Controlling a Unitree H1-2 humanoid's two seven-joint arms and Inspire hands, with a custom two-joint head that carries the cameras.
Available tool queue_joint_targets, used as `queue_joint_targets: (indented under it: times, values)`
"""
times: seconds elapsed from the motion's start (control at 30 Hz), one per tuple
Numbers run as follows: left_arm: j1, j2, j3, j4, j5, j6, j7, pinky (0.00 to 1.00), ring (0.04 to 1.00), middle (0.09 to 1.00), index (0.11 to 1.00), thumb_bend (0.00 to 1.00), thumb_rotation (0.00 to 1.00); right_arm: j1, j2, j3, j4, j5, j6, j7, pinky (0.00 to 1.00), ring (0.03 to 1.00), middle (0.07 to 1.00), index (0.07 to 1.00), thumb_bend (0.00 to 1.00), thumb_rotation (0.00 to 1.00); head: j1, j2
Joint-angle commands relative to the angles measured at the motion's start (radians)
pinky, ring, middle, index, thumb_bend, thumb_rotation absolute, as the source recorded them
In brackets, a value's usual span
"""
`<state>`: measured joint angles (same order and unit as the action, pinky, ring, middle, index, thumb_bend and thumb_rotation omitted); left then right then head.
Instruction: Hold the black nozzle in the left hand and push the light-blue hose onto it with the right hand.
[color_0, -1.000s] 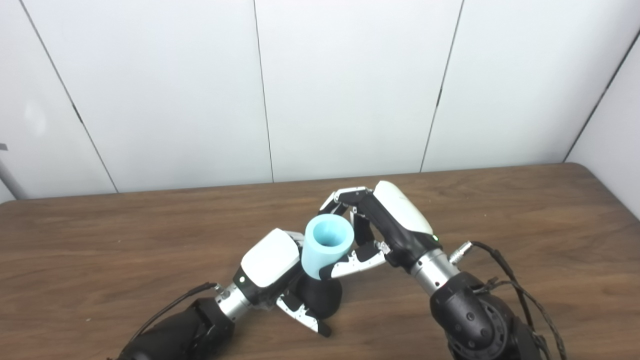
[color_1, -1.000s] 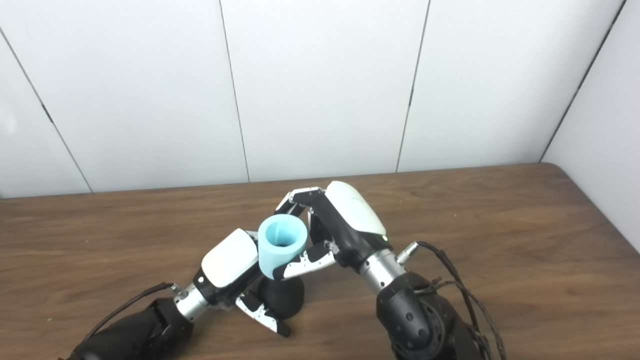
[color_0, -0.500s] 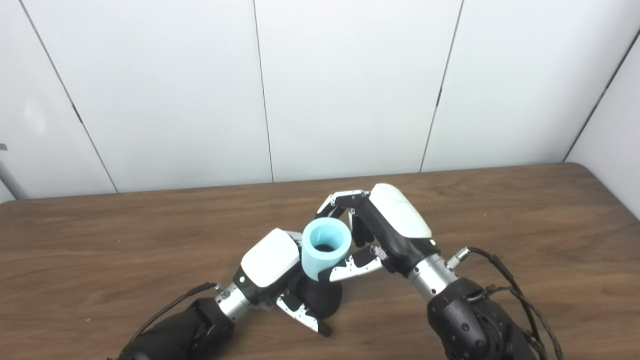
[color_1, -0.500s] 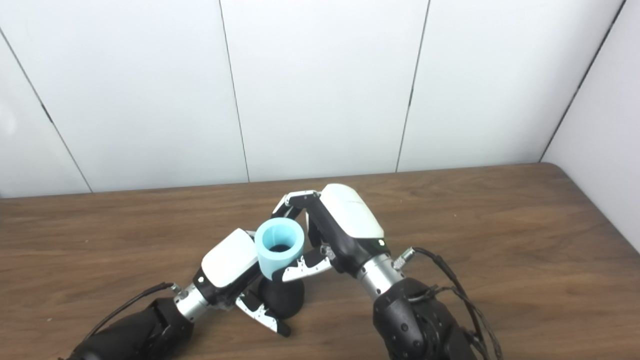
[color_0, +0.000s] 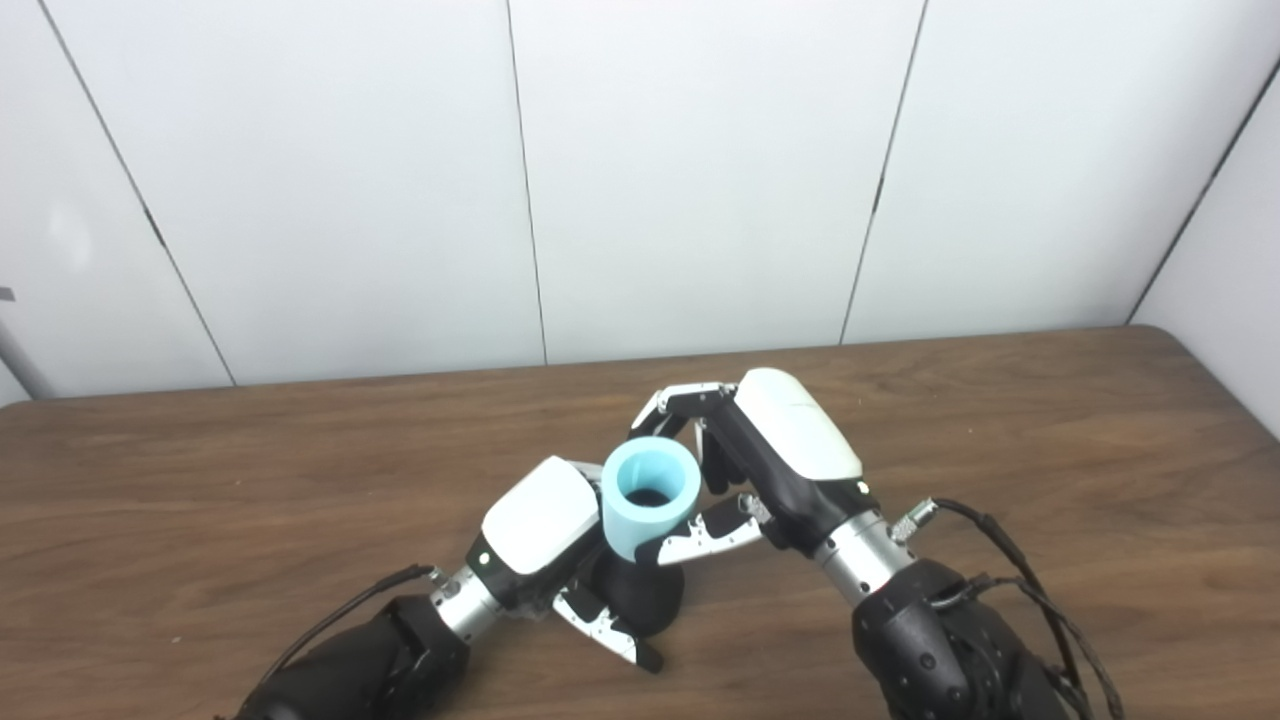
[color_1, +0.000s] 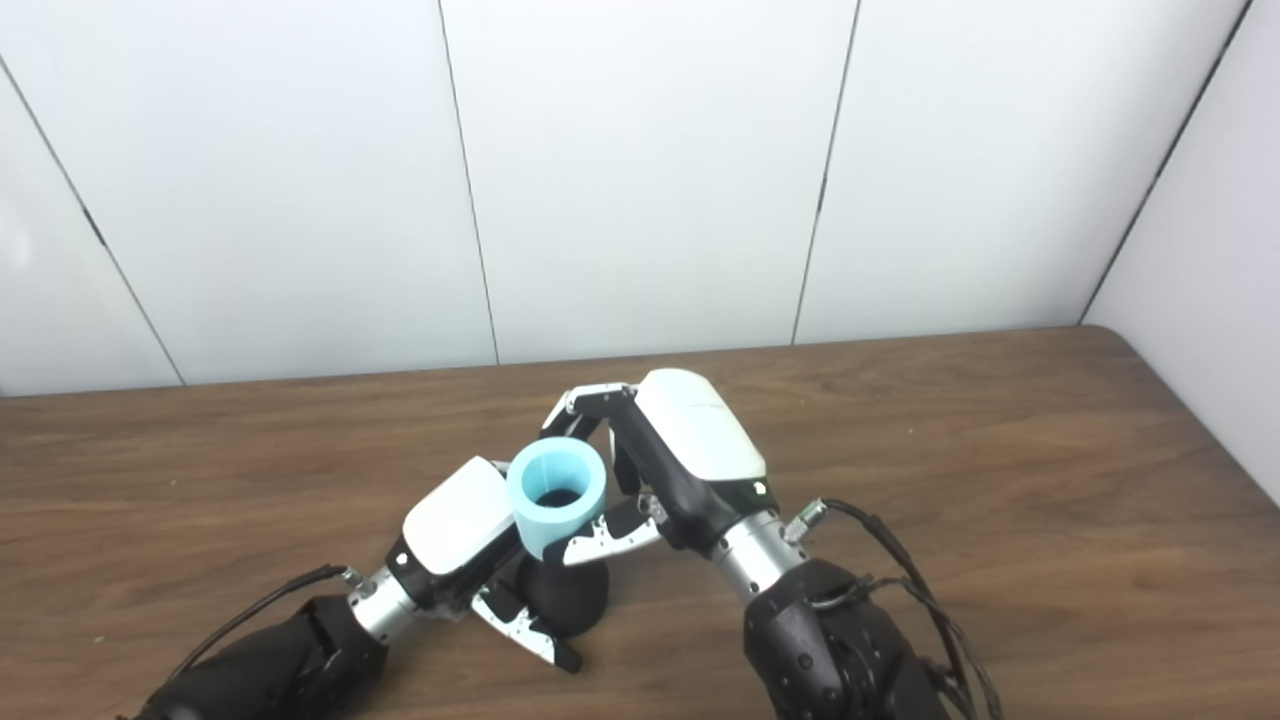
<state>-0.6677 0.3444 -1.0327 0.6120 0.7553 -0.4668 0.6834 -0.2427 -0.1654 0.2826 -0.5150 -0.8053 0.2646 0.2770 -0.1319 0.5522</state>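
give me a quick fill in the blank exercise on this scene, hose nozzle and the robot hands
1. The hose is coloured light ____.
2. The left robot hand is closed on the black ____.
3. The hose is held by the ____ robot hand.
4. The open end of the hose faces ____.

Missing words: blue; nozzle; right; up
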Motion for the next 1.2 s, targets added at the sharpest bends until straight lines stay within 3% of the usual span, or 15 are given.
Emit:
queue_joint_targets:
  times: [0.0, 0.2, 0.53, 0.83, 0.93, 1.17]
  values:
    - [0.221, -0.09, -0.089, 0.082, -0.013, -0.003, 0.007, 0.42, 0.474, 0.505, 0.46, 0.52, 0.0, -0.032, 0.001, -0.008, -0.033, -0.024, -0.049, -0.027, 0.11, 0.169, 0.47, 0.481, 0.53, 0.0, 0.0, -0.001]
    - [0.222, -0.091, -0.087, 0.084, -0.005, -0.003, 0.007, 0.42, 0.474, 0.505, 0.461, 0.52, 0.0, -0.034, 0.003, -0.014, -0.037, -0.021, -0.045, -0.029, 0.11, 0.166, 0.47, 0.481, 0.53, 0.0, -0.001, -0.001]
    - [0.223, -0.09, -0.085, 0.079, -0.012, -0.003, -0.001, 0.42, 0.473, 0.505, 0.461, 0.52, 0.0, -0.065, 0.021, -0.046, -0.059, -0.002, 0.039, 0.052, 0.09, 0.149, 0.469, 0.481, 0.53, 0.0, -0.001, 0.004]
    - [0.225, -0.09, -0.082, 0.076, -0.008, -0.003, 0.004, 0.41, 0.471, 0.506, 0.46, 0.52, 0.0, -0.072, 0.026, -0.046, -0.052, -0.013, 0.066, 0.076, 0.1, 0.154, 0.469, 0.481, 0.53, 0.0, -0.002, 0.005]
    - [0.226, -0.089, -0.08, 0.074, -0.009, -0.003, 0.001, 0.41, 0.471, 0.506, 0.46, 0.52, 0.0, -0.076, 0.026, -0.048, -0.051, -0.013, 0.075, 0.088, 0.13, 0.205, 0.472, 0.481, 0.53, 0.0, -0.002, 0.005]
    - [0.226, -0.091, -0.079, 0.074, -0.01, -0.003, -0.005, 0.41, 0.475, 0.505, 0.461, 0.52, 0.0, -0.087, 0.022, -0.039, -0.06, -0.026, 0.113, 0.129, 0.11, 0.165, 0.47, 0.481, 0.53, 0.0, -0.001, 0.007]
